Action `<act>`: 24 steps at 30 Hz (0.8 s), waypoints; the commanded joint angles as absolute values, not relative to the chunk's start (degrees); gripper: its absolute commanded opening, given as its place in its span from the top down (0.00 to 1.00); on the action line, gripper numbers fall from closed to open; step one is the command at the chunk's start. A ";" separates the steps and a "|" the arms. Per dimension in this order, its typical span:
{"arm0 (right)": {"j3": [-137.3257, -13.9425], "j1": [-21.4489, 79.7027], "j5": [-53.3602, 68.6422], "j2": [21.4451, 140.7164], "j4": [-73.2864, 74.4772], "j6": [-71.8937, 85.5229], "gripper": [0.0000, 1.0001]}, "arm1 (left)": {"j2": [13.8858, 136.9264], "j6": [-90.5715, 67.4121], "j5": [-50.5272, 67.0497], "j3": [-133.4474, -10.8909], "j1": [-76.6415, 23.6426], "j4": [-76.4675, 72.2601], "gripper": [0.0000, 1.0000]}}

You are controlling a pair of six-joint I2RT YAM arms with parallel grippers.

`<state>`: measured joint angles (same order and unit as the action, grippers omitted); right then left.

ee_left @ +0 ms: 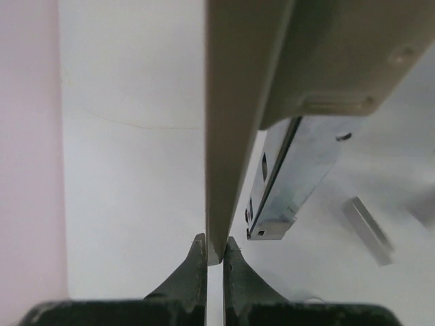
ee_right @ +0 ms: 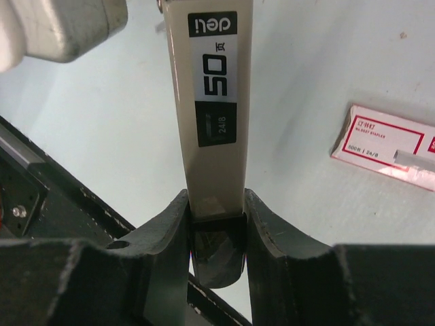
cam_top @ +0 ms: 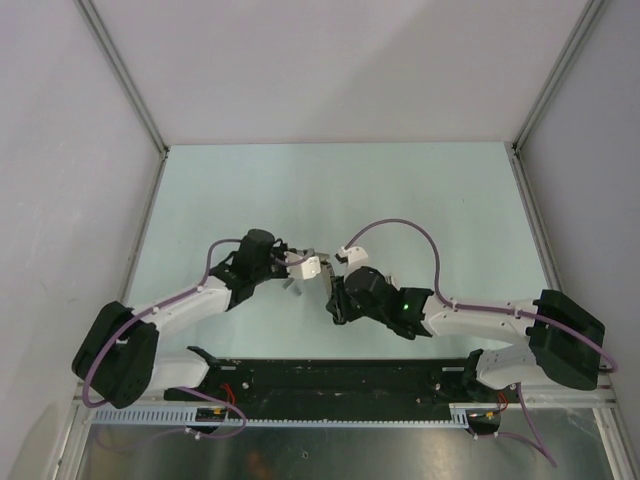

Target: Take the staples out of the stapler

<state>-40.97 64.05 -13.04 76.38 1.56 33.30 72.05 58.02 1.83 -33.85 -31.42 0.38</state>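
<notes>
Found the stapler [ee_right: 212,81] held off the surface [cam_top: 400,190] and gripped from two sides. Noted the right end effector [ee_right: 216,201] pinching the stapler's narrow pale body across its width. Both fingers lie flat against the long edges, with the black "deli 50" label running away from the fingertips.

Noted the left end effector [ee_left: 214,248] almost pressed together, nipping only the thin lower edge of the pale cover rising straight ahead of its fingertips. Observed a bright metal magazine [ee_left: 289,176] showing from under that cover, ahead and just right of the left end effector, its square end hanging free above the surface.

Logged a short grey strip [ee_left: 367,229] lying flat farther right of the left end effector, apart from the magazine; cannot confirm as staples. Logged a red-and-white box [ee_right: 384,141] flat on the surface to the right of the right end effector, well apart from its fingers.

Seen from above: wide surface beyond both end effectors up to the far wall and the side rails; black base rail close behind them.
</notes>
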 commanded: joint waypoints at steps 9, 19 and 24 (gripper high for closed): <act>-40.34 64.12 -14.68 73.79 -0.52 33.89 1.00 | 68.31 58.47 -7.33 -33.52 -33.83 -4.87 1.00; -46.59 57.08 -16.52 75.98 -12.10 37.50 1.00 | 64.12 32.57 15.64 -44.79 -34.96 19.55 0.73; -53.04 54.48 -15.19 80.54 -11.98 35.93 1.00 | 62.10 28.51 19.65 -44.75 -34.98 23.10 0.58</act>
